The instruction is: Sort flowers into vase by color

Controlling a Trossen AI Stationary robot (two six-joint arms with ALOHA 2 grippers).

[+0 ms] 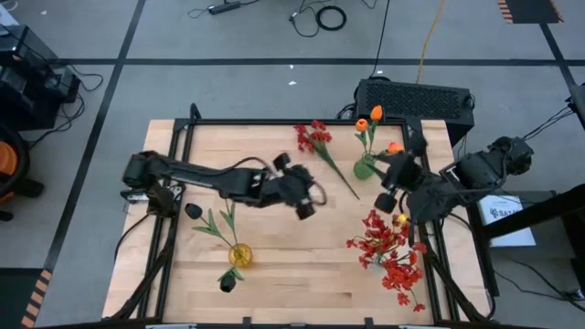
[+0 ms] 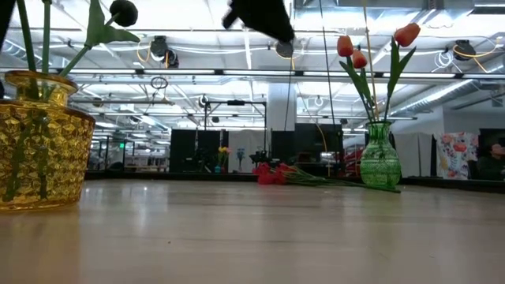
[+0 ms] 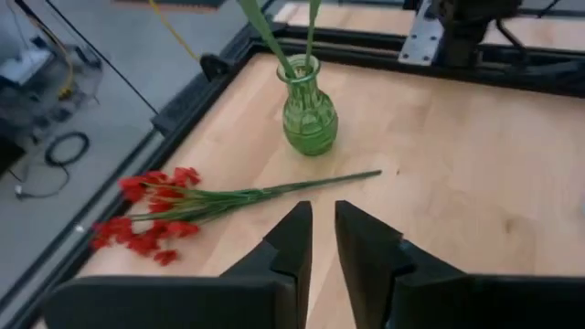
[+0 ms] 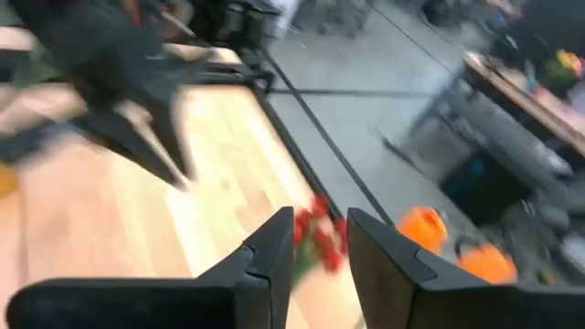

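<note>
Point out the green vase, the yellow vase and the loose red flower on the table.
green vase (image 3: 309, 123), left wrist view, on its round belly.
yellow vase (image 2: 41, 154), low view, on its textured glass wall.
red flower (image 3: 151, 217), left wrist view, on its red blossoms.

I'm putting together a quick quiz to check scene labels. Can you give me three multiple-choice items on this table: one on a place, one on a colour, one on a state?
1. Where is the loose red flower?
A standing in a vase
B flat on the table beside the green vase
C hanging over the table's edge

2. What colour are the blooms in the green vase?
A black
B red
C orange

3. How does the green vase stand?
A upright
B tipped on its side
C lifted off the table

Answers:
1. B: its stem lies along the wood next to the vase.
2. C: orange blooms top the stems in the low view.
3. A: it rests on its base on the table.
</note>
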